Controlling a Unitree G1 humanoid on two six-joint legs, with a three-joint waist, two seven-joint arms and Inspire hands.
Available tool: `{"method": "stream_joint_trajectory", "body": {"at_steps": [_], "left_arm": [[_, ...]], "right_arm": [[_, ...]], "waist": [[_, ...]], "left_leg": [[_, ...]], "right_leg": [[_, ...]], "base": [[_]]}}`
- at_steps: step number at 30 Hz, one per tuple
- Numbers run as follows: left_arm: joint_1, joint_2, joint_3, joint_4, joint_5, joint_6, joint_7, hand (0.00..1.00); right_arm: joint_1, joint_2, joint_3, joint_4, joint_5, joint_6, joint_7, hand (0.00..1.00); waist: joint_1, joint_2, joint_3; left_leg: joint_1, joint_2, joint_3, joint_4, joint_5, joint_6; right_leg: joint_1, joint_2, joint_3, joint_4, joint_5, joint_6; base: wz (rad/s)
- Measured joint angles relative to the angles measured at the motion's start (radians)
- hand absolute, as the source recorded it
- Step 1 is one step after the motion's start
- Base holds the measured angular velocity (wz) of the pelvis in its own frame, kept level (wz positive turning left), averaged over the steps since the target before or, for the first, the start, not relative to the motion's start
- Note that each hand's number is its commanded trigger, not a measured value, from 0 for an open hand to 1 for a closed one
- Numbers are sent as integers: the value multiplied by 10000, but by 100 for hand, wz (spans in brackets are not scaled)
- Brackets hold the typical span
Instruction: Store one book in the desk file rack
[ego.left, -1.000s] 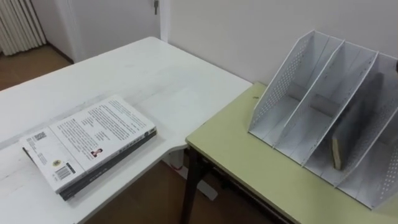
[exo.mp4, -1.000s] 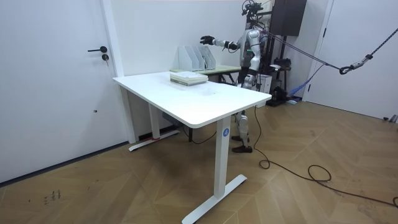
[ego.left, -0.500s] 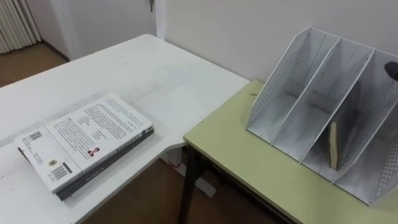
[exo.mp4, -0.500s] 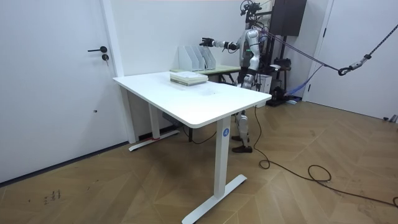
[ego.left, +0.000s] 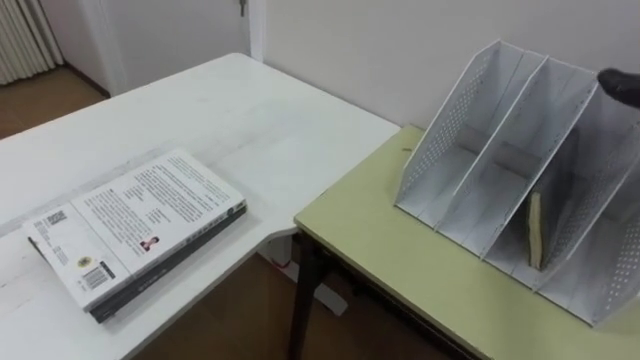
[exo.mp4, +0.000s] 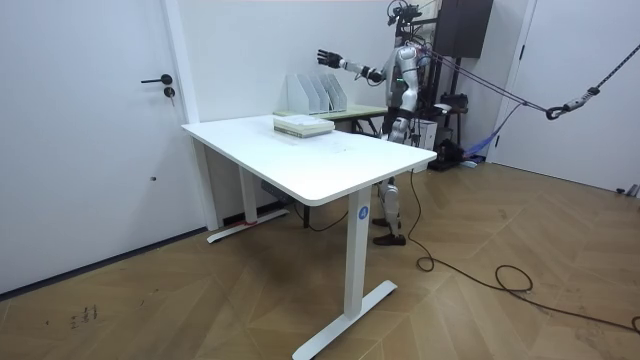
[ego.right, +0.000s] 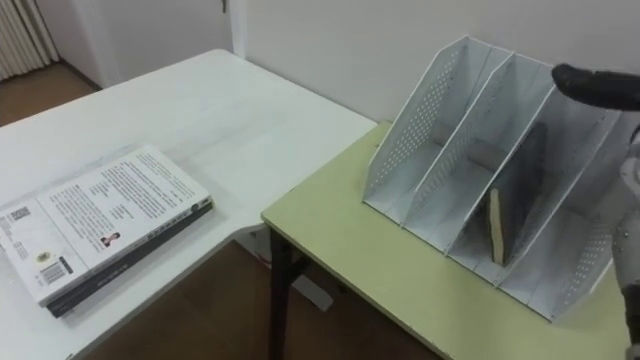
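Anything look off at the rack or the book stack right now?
Nothing stands out. The file rack sits on the green desk, one book upright in a slot; the stack lies flat on the white table.

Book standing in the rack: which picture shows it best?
The right eye view: the book stands inside the file rack, with its pale page edge and dark cover both showing. The left eye view shows mainly its pale edge. In the room view it is too small to tell.
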Motion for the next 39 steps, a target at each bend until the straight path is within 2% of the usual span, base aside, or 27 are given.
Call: {"method": "stream_joint_trajectory", "body": {"at_steps": [4,6,7,9,11,14,15,17,19,21,24,26,29,33,34,37,39], "left_arm": [[-9,35,-84,55,3,-12,-27,0],[-44,65,-89,48,2,-26,-38,0],[-38,65,-85,45,2,-27,-46,0],[-76,137,-87,42,1,-23,-162,0],[-108,197,-118,44,-1,-11,-254,0],[-287,279,-326,54,-55,46,-397,0],[-521,366,-605,56,-58,97,-458,0],[-744,444,-879,114,-20,222,-552,0],[-1035,428,-1043,410,0,249,-691,0],[-1252,440,-1205,450,0,364,-758,0],[-1434,443,-1298,578,-8,452,-751,0],[-1419,442,-1300,568,-34,439,-681,0],[-1470,450,-1511,578,-53,436,-532,0],[-1566,319,-1658,669,-17,377,-409,0],[-1579,299,-1657,713,-24,374,-397,0],[-1549,178,-1663,728,-29,241,-316,0],[-1494,101,-1602,719,51,202,-287,0]], "right_arm": [[734,20,525,-1820,607,-18,1250,0],[1327,58,795,-2609,1186,-19,2473,0],[1509,93,854,-2816,1341,-19,2763,0],[2063,98,1356,-3367,1532,-12,3916,0],[2416,97,1891,-3696,1627,28,4877,0],[2564,98,2923,-3822,1622,115,6501,0],[2704,141,3249,-3822,1526,145,7000,0],[2854,363,3845,-3827,844,245,7810,0],[3225,578,4260,-3813,212,296,8655,0],[3646,638,4888,-3770,-393,556,9485,0],[4086,650,5493,-3359,-1370,671,10103,0],[4515,650,5670,-2968,-1870,785,10337,0],[4997,708,5725,-2162,-2769,844,10628,0],[5554,1334,5635,-878,-4985,801,10418,0],[5593,1411,5629,-570,-5107,749,10336,0],[5846,1746,5384,773,-5689,713,9668,0],[5998,2003,4849,1636,-6142,484,9222,0]], "waist": [[27,-15,5],[86,-84,15],[138,-105,18],[297,-182,33],[336,-230,12],[489,-259,16],[613,-225,39],[822,-244,25],[1044,-235,32],[1267,-215,45],[1403,-187,74],[1446,-202,64],[1464,-155,91],[1386,-36,58],[1387,20,73],[1364,123,55],[1316,215,43]], "left_leg": [[66,45,52,-39,6,-12],[85,56,87,-39,5,-15],[87,59,116,-45,5,-15],[65,96,178,-45,4,-17],[64,96,192,-42,2,-19],[67,99,178,-39,2,-19],[53,101,184,-30,2,-19],[65,126,174,-36,1,-20],[76,157,151,-40,0,-22],[13,164,123,-46,-6,-25],[-95,151,67,-40,-3,-21],[-90,133,38,-31,-2,-19],[-126,120,28,-24,-2,-7],[-136,95,19,13,-3,-3],[-126,94,39,9,-3,-4],[-95,67,67,-9,-3,-4],[-129,58,55,-30,-3,-3]], "right_leg": [[49,10,42,-11,-4,-12],[54,25,100,-22,0,-19],[42,19,123,-22,0,-20],[16,2,181,-51,13,-37],[33,-4,162,-51,17,-38],[44,6,157,-24,24,-41],[36,16,174,-25,31,-45],[26,21,191,-23,39,-56],[63,17,184,-23,53,-56],[31,9,132,-10,93,-47],[26,8,-65,-24,145,-37],[39,2,-82,-25,149,-29],[3,2,-62,-26,165,-19],[-5,-12,-72,-10,165,-20],[1,-11,-70,-13,166,-21],[22,3,-72,-14,166,-21],[14,-22,-69,-37,163,-22]], "base": [[-4],[-2],[-11],[-8],[0],[0],[0],[0],[2],[4],[6],[4],[-1],[0],[0],[0],[0]]}}
